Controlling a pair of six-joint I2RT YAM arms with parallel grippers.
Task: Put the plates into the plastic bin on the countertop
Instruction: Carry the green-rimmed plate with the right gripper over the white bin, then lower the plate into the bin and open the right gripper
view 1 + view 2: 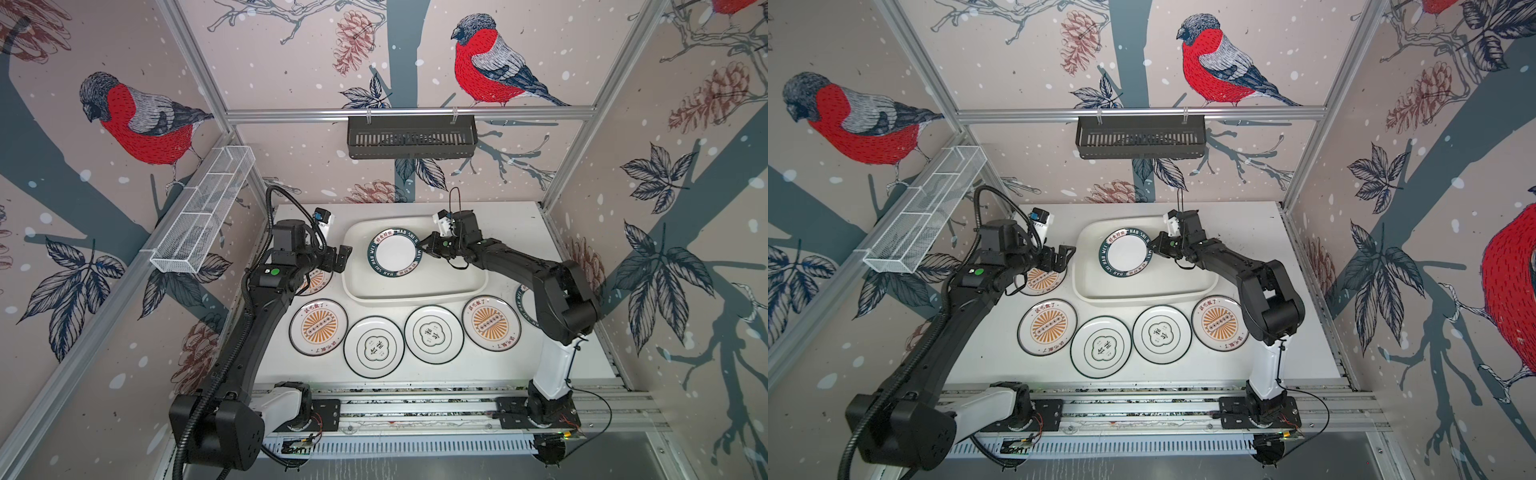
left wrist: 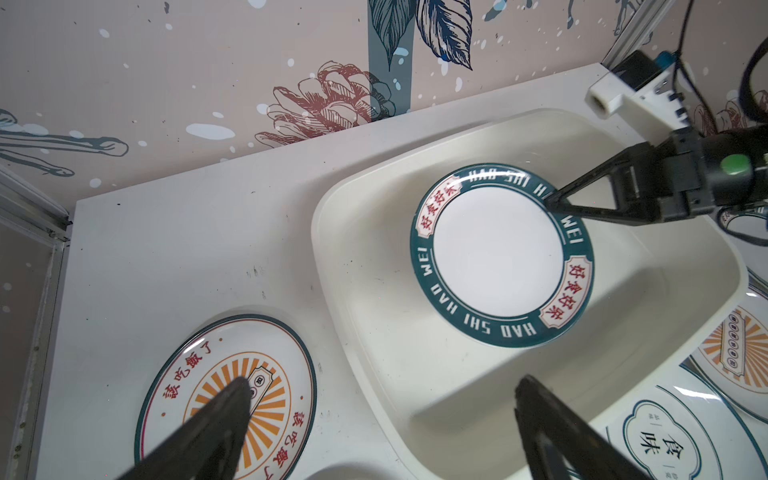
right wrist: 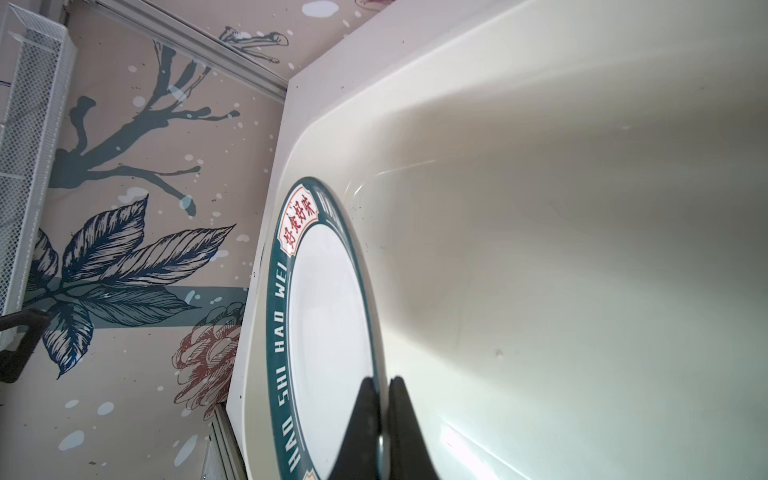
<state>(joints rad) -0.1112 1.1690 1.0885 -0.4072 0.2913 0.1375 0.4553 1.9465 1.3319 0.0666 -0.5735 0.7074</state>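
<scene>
The cream plastic bin lies at the back of the white countertop. My right gripper is shut on the right rim of a dark-ringed lettered plate, holding it inside the bin's outline. My left gripper hangs open and empty over the bin's left rim and a sunburst plate. Several more plates lie in a front row, from a sunburst plate to another sunburst plate.
A second lettered plate peeks out behind the right arm. A black slotted basket hangs on the back wall and a white wire mesh basket on the left wall. The arms' base rail runs along the front edge.
</scene>
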